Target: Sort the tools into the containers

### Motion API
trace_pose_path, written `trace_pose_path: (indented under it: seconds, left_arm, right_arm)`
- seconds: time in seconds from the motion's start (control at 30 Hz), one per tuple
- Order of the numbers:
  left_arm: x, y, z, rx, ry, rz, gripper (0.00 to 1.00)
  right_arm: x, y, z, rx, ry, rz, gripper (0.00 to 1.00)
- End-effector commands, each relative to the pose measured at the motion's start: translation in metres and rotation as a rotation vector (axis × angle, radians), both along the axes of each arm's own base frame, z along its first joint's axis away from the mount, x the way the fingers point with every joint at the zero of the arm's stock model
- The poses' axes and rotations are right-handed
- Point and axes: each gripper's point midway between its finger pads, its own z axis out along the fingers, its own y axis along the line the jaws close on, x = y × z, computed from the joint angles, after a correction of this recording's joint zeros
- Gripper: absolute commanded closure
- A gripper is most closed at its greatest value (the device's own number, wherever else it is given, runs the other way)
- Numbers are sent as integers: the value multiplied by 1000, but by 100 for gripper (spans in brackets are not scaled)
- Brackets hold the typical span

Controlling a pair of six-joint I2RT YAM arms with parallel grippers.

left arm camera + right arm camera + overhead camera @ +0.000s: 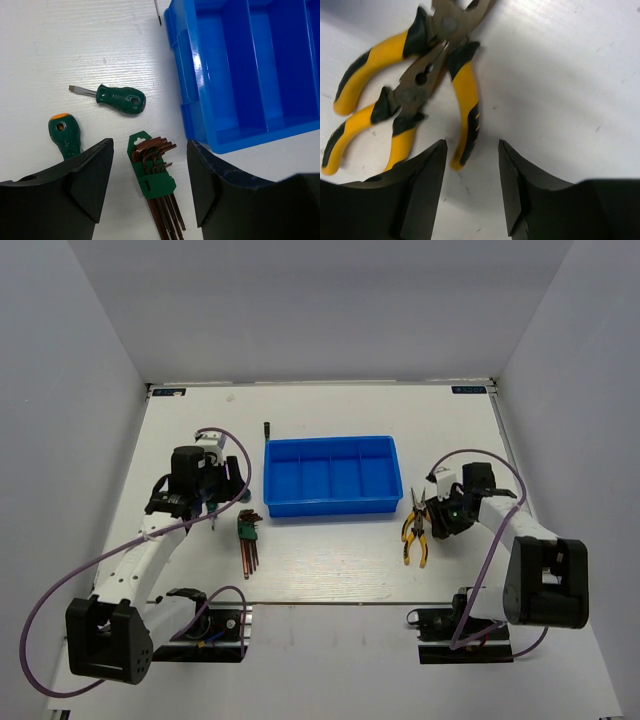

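Observation:
The blue tray (330, 477) with four empty compartments stands mid-table; it also shows in the left wrist view (250, 70). My left gripper (215, 506) is open and empty, hovering left of the tray. In its view (149, 146) the reddish hex key bundle (156, 175) lies between the jaws on the table. Two green-handled screwdrivers (122, 99) (65, 136) lie beyond. The thin dark driver (267, 430) lies at the tray's far left corner. My right gripper (438, 523) is open and empty (471, 146) just over a handle end of two yellow-and-black pliers (405, 105) (445, 35).
The hex keys (247, 540) lie near the tray's front left corner and the pliers (415, 530) off its front right corner. White walls enclose the table on three sides. The arm bases and their cables sit at the near edge.

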Motion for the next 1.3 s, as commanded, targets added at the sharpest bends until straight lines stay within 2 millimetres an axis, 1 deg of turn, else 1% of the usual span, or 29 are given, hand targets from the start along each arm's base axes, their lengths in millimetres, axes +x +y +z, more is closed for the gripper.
trace_pose_path:
  seconds: [0.0, 0.17, 0.2, 0.27, 0.3, 0.33, 0.4, 0.43, 0.47, 0.5, 0.57, 0.63, 0.67, 0.7, 0.73, 0.8, 0.83, 0.87, 0.9, 0.93, 0.97, 1.0, 1.03, 1.07, 1.1, 1.17, 1.2, 1.23, 1.27]
  left_arm:
    - [4, -5, 15, -11, -48, -25, 29]
    - [3, -5, 21, -14, -68, -25, 32]
    - [3, -5, 21, -14, -68, -25, 32]
    - [3, -5, 24, -15, -77, -25, 34]
    - [3, -5, 24, -15, -77, -25, 35]
    - [3, -5, 24, -15, -77, -25, 35]
    - [4, -5, 25, -17, -86, -25, 36]
    - [3, -5, 21, -15, -77, -25, 36]
    - [2, -5, 24, -17, -86, -25, 38]
    - [2, -5, 24, -17, -86, -25, 38]
    - [2, -5, 24, -17, -86, -25, 39]
    - [2, -6, 24, -22, -85, -33, 40]
    - [2, -6, 24, -22, -85, -33, 40]
    - [2, -6, 24, -22, -85, -33, 40]
    - [2, -6, 24, -22, -85, -33, 40]
    - [2, -6, 24, -22, -85, -33, 40]
    - [2, -6, 24, -22, -85, -33, 40]
    - [2, -6, 24, -22, -85, -33, 40]
    - [3, -6, 26, -23, -94, -33, 40]
    - [3, -6, 26, -23, -94, -33, 40]
    - [3, -6, 26, -23, -94, -33, 40]
    - [3, -6, 26, -23, -94, -33, 40]
    - [3, -8, 26, -28, -94, -40, 40]
    - [3, -8, 26, -28, -94, -40, 40]
    - [3, -8, 26, -28, -94, -40, 40]
    - [4, -10, 28, -36, -102, -49, 40]
    - [4, -10, 28, -36, -102, -49, 40]
    - [4, -10, 28, -36, -102, -49, 40]
    - [4, -10, 28, -36, -102, -49, 40]
  right_arm:
    - [18, 4, -4, 19, -4, 20, 48]
    - [22, 7, -6, 18, 21, 19, 54]
    - [20, 4, -10, 5, 30, 15, 54]
    - [15, 2, -15, -10, 44, 19, 57]
    - [7, 7, -21, -19, 62, 47, 59]
    - [5, 7, -20, -17, 64, 54, 67]
    - [-2, 7, -21, -16, 81, 70, 79]
    - [-6, 8, -19, -14, 89, 74, 87]
    - [-7, 8, -18, -11, 90, 76, 100]
    - [-7, 8, -16, -10, 92, 75, 100]
    - [2, 9, -7, -5, 53, 64, 100]
    - [16, 7, 6, -12, -9, 38, 100]
    - [26, 7, 19, -17, -60, 34, 100]
    - [32, 6, 29, -20, -98, 27, 100]
    - [47, 5, 49, -22, -150, 19, 100]
    - [53, 6, 73, -24, -201, 35, 100]
    - [52, 6, 85, -30, -195, 50, 100]
    - [58, 8, 103, -18, -234, 64, 100]
    - [58, 12, 113, -9, -252, 105, 100]
    - [62, 14, 127, -1, -278, 124, 100]
    - [45, 28, 130, 55, -232, 209, 100]
    - [50, 33, 153, 74, -274, 235, 100]
    - [42, 39, 154, 104, -246, 259, 100]
    - [34, 56, 162, 188, -232, 307, 100]
    - [37, 62, 177, 209, -261, 323, 100]
    - [39, 79, 182, 288, -235, 341, 100]
    - [46, 92, 200, 307, -265, 366, 100]
    - [52, 99, 191, 327, -207, 357, 100]
    - [58, 110, 201, 335, -224, 381, 100]
